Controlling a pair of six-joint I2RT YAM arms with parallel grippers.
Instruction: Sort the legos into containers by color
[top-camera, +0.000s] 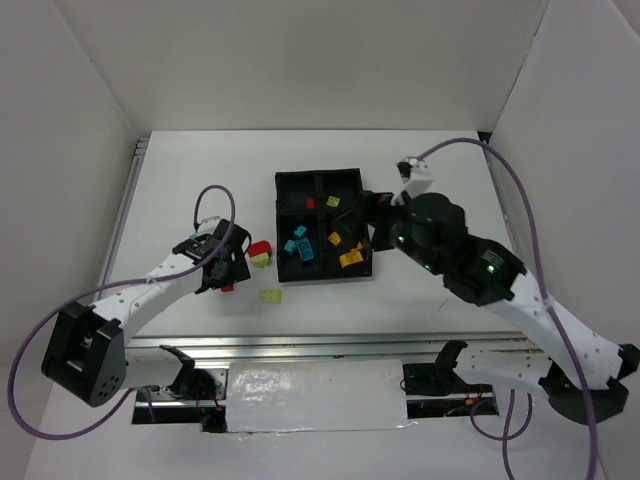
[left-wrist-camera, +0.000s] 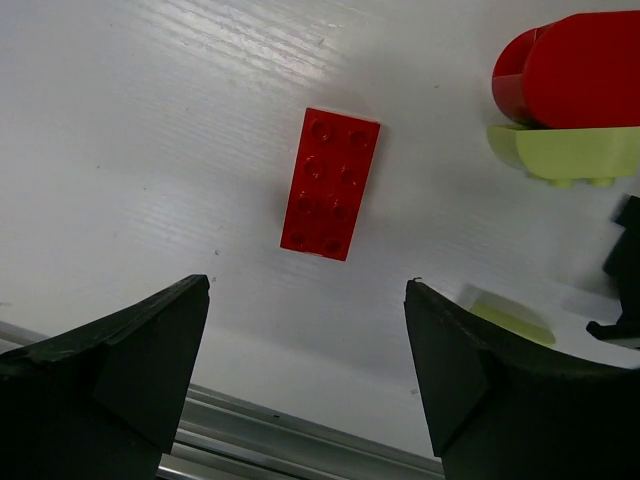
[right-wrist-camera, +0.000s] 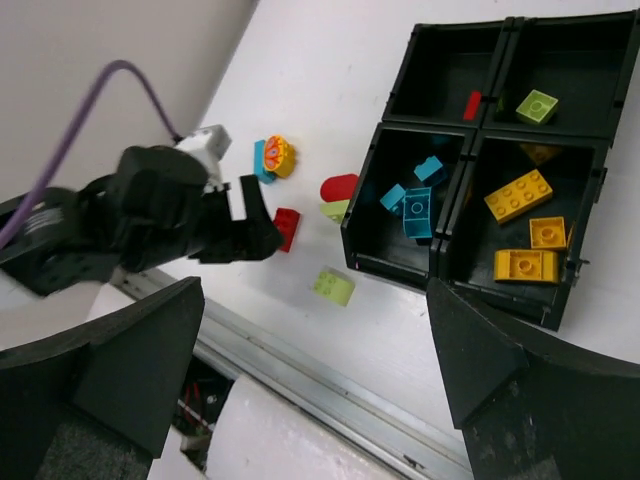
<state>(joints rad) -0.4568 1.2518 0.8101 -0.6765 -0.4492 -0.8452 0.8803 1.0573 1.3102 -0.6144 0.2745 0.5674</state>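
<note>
**Figure.** The left claw (left-wrist-camera: 308, 290) hung open above the table (left-wrist-camera: 150, 120) with a finger on each side of the red brick (left-wrist-camera: 330, 183). It did not touch the brick and was presumably lined up for a pick. The brick lay loose, well left of the tray (top-camera: 316, 176), near a rounded red piece (left-wrist-camera: 585, 65) stacked on a rounded lime piece (left-wrist-camera: 565, 155). A flat lime brick (top-camera: 270, 296) lay nearer the table's front edge. The right claw (right-wrist-camera: 320, 390) stood open and empty at the tray's right side, probably keeping clear. The tray's four compartments each held one colour: a sorted red piece (right-wrist-camera: 472, 104), a sorted lime piece (right-wrist-camera: 537, 106), blue bricks (right-wrist-camera: 415, 212) and orange bricks (right-wrist-camera: 518, 194). The red brick likely belonged with the first. No brand or writing could be read.
</note>
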